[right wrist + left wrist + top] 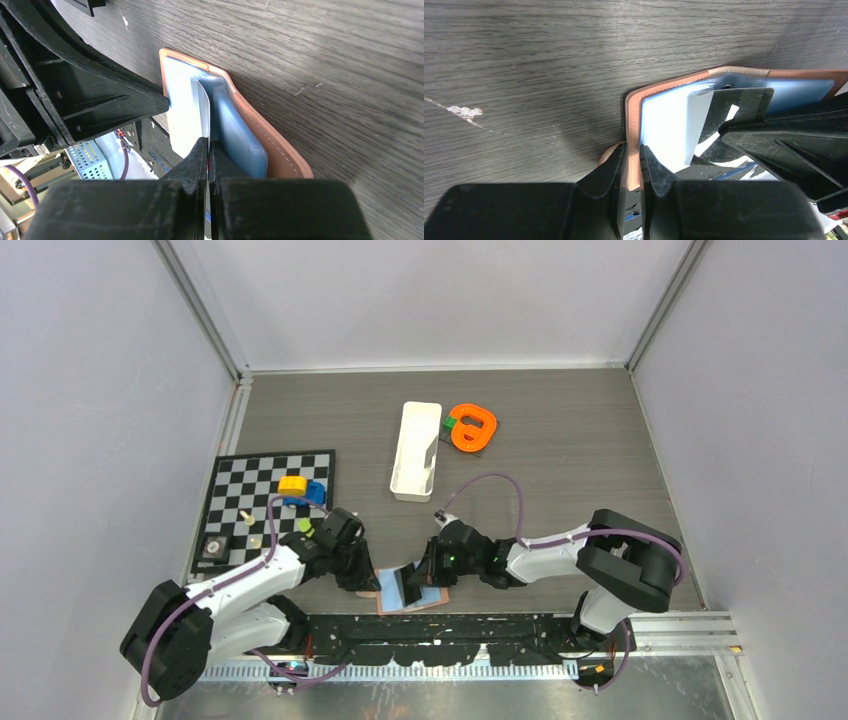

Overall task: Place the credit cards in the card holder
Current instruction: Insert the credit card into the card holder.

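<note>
Left pincer (633, 172), bottom centre of the left wrist view, is seen clamped on the tan rim of the card holder (663, 120). The holder lies opened on the counter (524, 75), pale blue lining up; in the top view it is placed low at centre, between the two arms. To the right, the right pincer (208, 155) is closed on a thin black card (202, 112) held edge-on, its far end lying between the lining and a blue pocket. Whether that end is inside a slot cannot be told. Judged step: insertion. The rim should be held pinned so that the holder is not dragged. The card should be aligned with the pocket mouth and advanced slowly along its own plane, and the grip loosened only once the card is seated.
</note>
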Motion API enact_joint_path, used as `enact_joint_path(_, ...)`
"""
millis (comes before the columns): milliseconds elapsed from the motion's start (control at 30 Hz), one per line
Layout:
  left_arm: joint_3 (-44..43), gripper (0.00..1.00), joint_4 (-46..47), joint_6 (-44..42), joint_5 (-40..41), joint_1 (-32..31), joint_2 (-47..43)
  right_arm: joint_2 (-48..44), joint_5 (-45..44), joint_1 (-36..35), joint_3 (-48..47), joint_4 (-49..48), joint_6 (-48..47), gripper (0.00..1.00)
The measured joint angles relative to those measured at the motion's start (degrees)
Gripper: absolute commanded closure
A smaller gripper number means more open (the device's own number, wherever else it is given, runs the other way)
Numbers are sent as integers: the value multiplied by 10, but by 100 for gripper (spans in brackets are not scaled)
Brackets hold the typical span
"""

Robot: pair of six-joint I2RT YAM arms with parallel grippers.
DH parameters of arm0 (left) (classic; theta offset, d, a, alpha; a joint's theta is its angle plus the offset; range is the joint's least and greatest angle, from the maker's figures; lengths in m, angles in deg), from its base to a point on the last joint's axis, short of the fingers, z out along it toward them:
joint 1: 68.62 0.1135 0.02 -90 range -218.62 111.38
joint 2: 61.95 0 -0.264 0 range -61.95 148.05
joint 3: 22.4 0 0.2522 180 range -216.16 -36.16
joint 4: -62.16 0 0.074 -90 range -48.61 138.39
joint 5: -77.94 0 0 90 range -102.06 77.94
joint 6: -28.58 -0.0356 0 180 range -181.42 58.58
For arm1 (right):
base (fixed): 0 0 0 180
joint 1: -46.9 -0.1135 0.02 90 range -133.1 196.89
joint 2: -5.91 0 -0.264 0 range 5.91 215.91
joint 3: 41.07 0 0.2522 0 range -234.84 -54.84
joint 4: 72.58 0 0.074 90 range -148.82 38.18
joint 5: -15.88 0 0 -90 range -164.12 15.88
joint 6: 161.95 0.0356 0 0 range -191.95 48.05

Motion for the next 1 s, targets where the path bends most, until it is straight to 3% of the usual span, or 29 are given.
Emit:
enact_joint_path(300,4,89,11,9,-8,-1,1,-3,-9,-1,-4,23,-7,78)
enact_joint_path(700,17,100,48,13,-24,-7,5,-32,-83,-36,-73,198,-49,47)
enact_joint_path(1000,23,100,61,19,-31,-7,4,-32,-133,-68,-119,290,-63,39)
